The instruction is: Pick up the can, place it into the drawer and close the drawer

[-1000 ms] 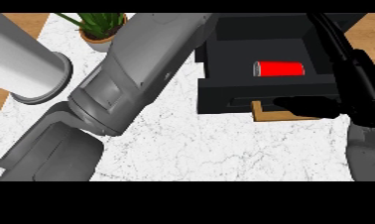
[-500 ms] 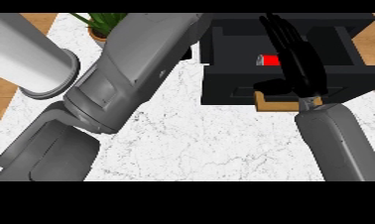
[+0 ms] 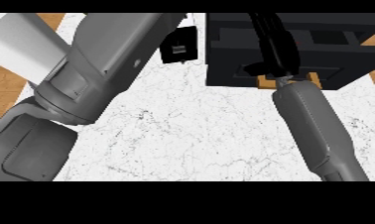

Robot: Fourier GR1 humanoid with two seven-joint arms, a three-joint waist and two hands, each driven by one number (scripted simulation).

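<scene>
The right hand [image 3: 275, 44] has pushed forward, fingers straight and flat on the black drawer [image 3: 234, 59]. The red can, seen inside a moment ago, is hidden now. So the drawer looks nearly shut. The left hand [image 3: 178, 49] hangs open, well aside.

It looked like a kitchen: a white marble counter [image 3: 190, 134], with a black drawer unit [image 3: 234, 64] at one o'clock.
</scene>
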